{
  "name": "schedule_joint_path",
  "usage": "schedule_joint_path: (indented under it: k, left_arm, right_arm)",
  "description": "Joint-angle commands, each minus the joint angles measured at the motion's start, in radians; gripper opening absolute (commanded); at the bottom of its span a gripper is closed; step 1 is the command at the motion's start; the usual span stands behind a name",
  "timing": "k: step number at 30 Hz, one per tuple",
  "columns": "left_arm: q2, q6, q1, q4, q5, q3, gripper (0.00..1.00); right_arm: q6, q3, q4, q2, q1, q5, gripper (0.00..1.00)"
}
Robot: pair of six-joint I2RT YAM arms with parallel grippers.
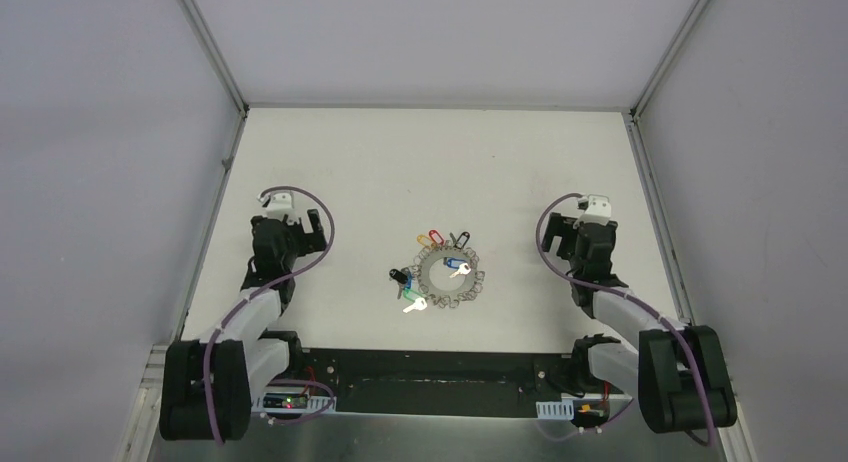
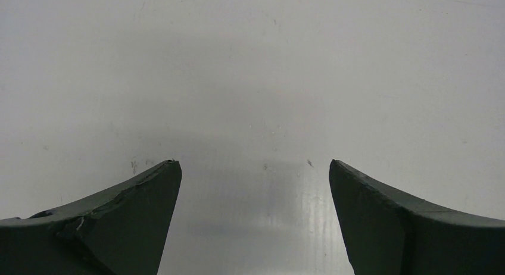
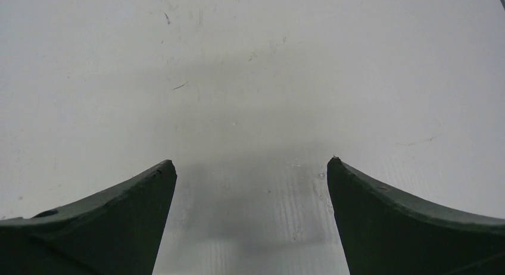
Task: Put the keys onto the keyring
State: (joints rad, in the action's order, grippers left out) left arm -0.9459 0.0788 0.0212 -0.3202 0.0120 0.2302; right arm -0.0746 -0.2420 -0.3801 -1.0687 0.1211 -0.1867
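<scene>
Over table (image 1: 420, 162), left pincer (image 2: 255, 162), right pincer (image 3: 250, 160) agape

White table (image 1: 430, 162) filled middle of enclosure. Pale grey back wall (image 1: 440, 32) rose beyond table's far edge. Matching side walls (image 1: 90, 182) flanked table left and right. Silvery frame rails (image 1: 212, 47) climbed from table's far corners. Black strip (image 1: 440, 382) lay along table's near edge. Light was even and diffuse. Table top bore faint scuffs (image 3: 178, 85), possibly scratches.
</scene>
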Motion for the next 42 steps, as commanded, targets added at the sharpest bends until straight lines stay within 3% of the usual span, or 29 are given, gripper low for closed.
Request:
schedule_joint_path:
  k: [1,8,12,15,19,23,25,42]
  left_arm:
    - [-0.141,-0.002,0.004,-0.231,-0.081,0.026,0.99]
    - [-0.352,-0.046,0.005,-0.495,-0.051,0.038,0.99]
    - [-0.546,-0.061,0.004,-0.746,-0.014,0.012,0.97]
    - [-0.527,-0.069,0.003,-0.567,0.029,0.086,0.99]
    - [-0.545,-0.128,-0.001,-0.491,0.148,0.138,0.99]
    - [-0.551,-0.145,-0.002,-0.481,0.186,0.148,0.99]
    - [-0.553,-0.145,-0.003,-0.486,0.186,0.147,0.99]
    - [-0.558,-0.153,-0.012,-0.466,0.17,0.159,0.99]
  right_arm:
    - [0.042,-0.028,-0.24,-0.094,-0.01,-0.05,0.99]
    - [0.069,-0.033,-0.383,-0.193,-0.047,-0.011,1.0]
    - [0.069,-0.058,-0.391,-0.234,-0.07,0.01,1.0]
    - [0.049,-0.042,-0.465,-0.275,-0.081,0.054,1.0]
    - [0.055,-0.034,-0.575,-0.378,-0.085,0.083,1.0]
    - [0.057,-0.082,-0.588,-0.474,-0.085,0.068,1.0]
    - [0.052,-0.125,-0.48,-0.462,-0.086,0.078,1.0]
    - [0.052,-0.118,-0.503,-0.467,-0.087,0.073,1.0]
